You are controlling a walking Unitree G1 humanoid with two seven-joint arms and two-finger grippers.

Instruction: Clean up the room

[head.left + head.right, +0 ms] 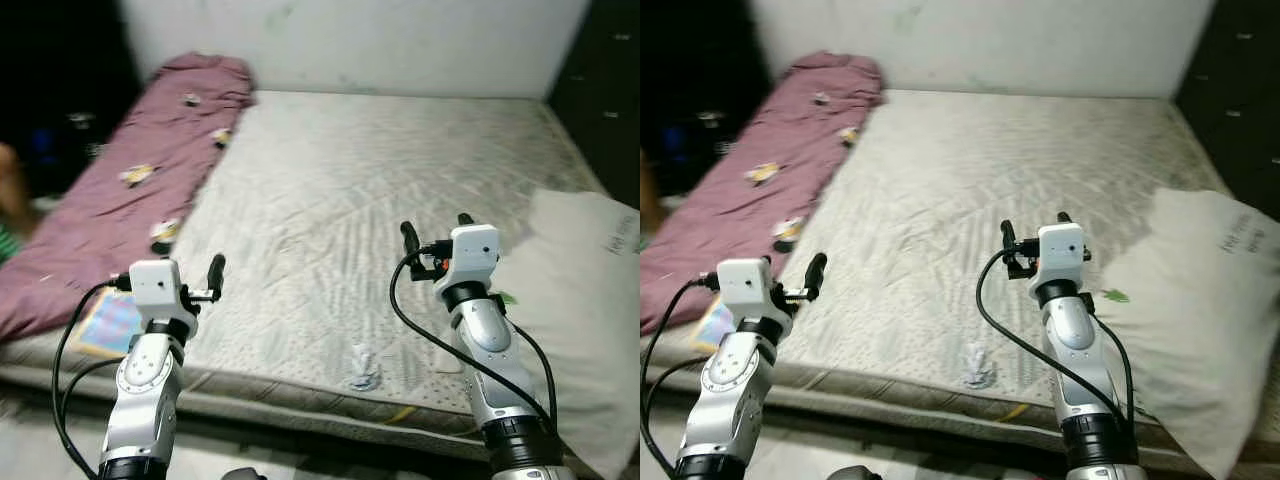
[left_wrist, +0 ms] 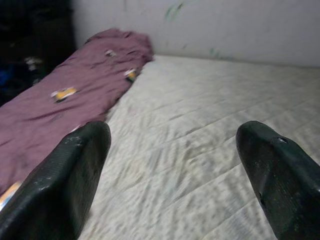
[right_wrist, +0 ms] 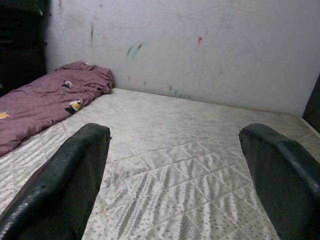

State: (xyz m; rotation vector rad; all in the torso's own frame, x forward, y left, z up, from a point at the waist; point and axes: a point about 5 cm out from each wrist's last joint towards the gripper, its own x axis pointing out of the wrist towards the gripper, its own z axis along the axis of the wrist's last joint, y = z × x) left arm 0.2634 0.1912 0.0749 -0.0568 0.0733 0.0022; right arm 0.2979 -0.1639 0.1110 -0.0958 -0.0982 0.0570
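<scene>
A bare quilted mattress [image 1: 380,170] lies in front of me against a white wall. A purple blanket [image 1: 140,190] with small printed patches runs along its left side. A small crumpled clear wrapper [image 1: 364,368] rests near the mattress's front edge, between my arms. A colourful flat book or card [image 1: 105,325] sits at the front left corner, beside my left arm. My left gripper [image 1: 185,268] is raised over the front left of the mattress, open and holding nothing. Over the front right part my right gripper [image 1: 437,228] is also open, with nothing in it.
A large white pillow [image 1: 585,300] covers the mattress's right front corner, with a small green scrap [image 1: 508,297] at its edge. Dark furniture [image 1: 610,90] stands at the far right. Part of a person [image 1: 8,195] shows at the left edge, in the dark.
</scene>
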